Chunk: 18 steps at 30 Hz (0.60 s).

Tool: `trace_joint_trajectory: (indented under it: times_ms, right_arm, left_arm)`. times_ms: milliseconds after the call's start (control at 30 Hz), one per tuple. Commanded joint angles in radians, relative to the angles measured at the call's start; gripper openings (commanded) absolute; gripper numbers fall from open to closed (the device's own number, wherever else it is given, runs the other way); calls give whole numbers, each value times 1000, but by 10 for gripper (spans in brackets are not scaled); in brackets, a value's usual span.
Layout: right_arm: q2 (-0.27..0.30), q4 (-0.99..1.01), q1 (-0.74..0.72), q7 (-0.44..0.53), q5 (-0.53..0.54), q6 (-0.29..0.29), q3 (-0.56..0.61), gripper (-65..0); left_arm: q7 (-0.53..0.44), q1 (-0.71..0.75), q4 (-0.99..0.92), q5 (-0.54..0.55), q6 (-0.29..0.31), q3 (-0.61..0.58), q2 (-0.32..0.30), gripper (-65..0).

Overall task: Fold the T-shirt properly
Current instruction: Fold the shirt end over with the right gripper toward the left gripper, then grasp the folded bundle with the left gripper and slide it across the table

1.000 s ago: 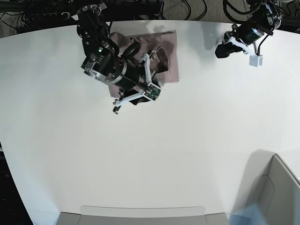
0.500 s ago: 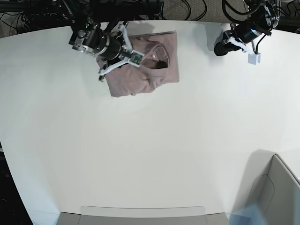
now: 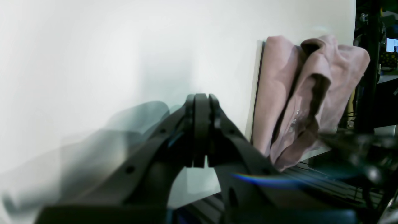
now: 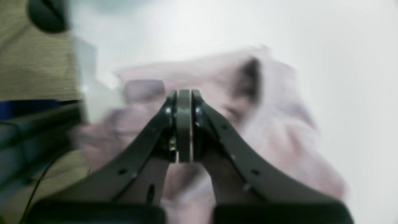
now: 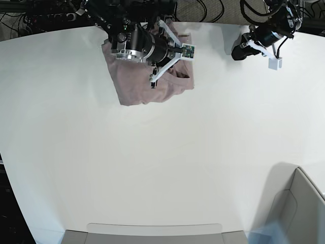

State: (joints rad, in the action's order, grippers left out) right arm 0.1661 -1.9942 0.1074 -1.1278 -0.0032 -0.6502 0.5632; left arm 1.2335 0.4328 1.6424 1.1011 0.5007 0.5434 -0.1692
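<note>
The mauve-pink T-shirt (image 5: 137, 84) lies folded in a rough rectangle near the table's back edge, with its collar opening on top. My right arm (image 5: 133, 46) hovers over the shirt's far part. In the blurred right wrist view, the right gripper (image 4: 184, 93) is shut with nothing between its fingers, and the T-shirt (image 4: 273, 124) spreads beneath and beyond it. My left gripper (image 5: 237, 53) hangs at the back right, apart from the cloth. It is shut and empty in the left wrist view (image 3: 200, 96), where the T-shirt (image 3: 295, 99) lies further off to the right.
The white table (image 5: 177, 152) stretches wide in front of the shirt. A grey bin (image 5: 299, 203) stands at the front right corner. A flat grey tray edge (image 5: 152, 231) runs along the front. Cables (image 5: 203, 10) crowd the area behind the table.
My right arm has swung from the shirt's near edge up and across to its far side, and its gripper has gone from open to shut. The shirt stays on the table. The left arm hardly moved.
</note>
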Motion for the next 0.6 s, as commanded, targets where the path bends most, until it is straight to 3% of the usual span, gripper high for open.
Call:
trace_joint_trajectory:
  times_ms: [0,133,267,433,567]
  right_arm:
    - [-1,-15,-15,9,-5,3,-32,-650]
    - [0,11,-31,9,-5,5,-108,-650]
    - [-9,125,-96,5,-5,5,-113,-650]
    - [-136,313,-214,7,-5,5,-114,-650]
    - [-213,316,-263,9,-5,3,-113,-650]
  left_arm:
    - [-5,2,15,24,6,5,-11,-650]
    - [-5,2,15,24,6,5,-11,-650]
    - [-1,2,17,26,6,5,-11,-650]
    - [2,2,18,27,6,4,-11,-650]
    - [5,2,23,27,6,4,-11,-650]
